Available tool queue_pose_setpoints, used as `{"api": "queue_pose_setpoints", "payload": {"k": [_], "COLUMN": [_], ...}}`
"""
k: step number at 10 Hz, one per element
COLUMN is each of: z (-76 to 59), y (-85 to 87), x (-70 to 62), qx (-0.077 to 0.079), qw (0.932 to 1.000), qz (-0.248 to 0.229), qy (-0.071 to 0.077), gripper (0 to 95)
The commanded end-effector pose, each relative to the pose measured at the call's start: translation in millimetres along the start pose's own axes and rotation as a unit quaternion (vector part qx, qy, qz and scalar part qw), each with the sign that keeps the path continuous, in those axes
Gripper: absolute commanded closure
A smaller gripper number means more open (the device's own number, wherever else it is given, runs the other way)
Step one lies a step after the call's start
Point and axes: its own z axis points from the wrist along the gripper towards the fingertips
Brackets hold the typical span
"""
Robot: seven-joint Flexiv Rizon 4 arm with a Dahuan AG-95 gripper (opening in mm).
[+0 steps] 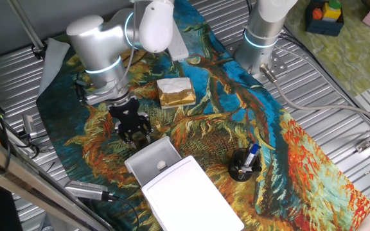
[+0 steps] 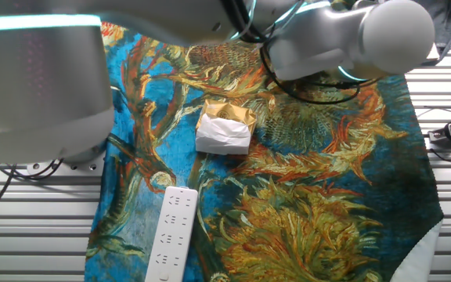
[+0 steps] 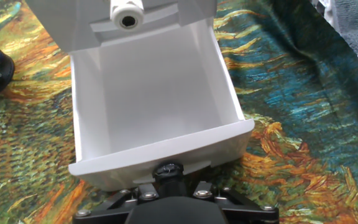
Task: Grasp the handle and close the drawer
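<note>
The drawer [image 1: 153, 157] is a shallow white tray pulled out of its white flat-topped box [image 1: 191, 192]. In the hand view the empty drawer [image 3: 160, 146] fills the middle, with its front wall nearest me. The handle is hidden below the front lip. A small dark round part [image 3: 168, 170] sits there and I cannot tell what it is. My black gripper [image 1: 135, 136] hangs just in front of the drawer's front wall, fingers apart and holding nothing. Its black body [image 3: 173, 208] and silver-tipped fingers show in the hand view.
A white-and-gold square block [image 1: 175, 92] lies behind the gripper and also shows in the other fixed view [image 2: 224, 129]. A long white bar [image 2: 171, 235] lies further back. A black pen holder [image 1: 245, 163] stands right of the box. A painted cloth [image 1: 288, 147] covers the table.
</note>
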Motion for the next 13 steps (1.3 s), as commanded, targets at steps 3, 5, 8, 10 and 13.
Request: {"api": "queue_pose_setpoints", "payload": {"k": [3, 5, 8, 10, 13], "z": [-1.6, -1.7, -1.9, -2.0, -3.0], "y": [0.1, 0.0, 0.0, 0.0, 0.3], "x": [2.2, 2.2, 2.1, 2.0, 1.2], "qx": [-0.001, -0.001, 0.001, 0.003, 0.003], "qw": [0.9998, 0.9994, 0.9991, 0.9990, 0.9989], "qz": [0.002, 0.002, 0.005, 0.007, 0.009], "qy": [-0.019, -0.034, -0.043, -0.043, -0.046], "gripper": [57.0, 57.0, 57.0, 57.0, 57.0]}}
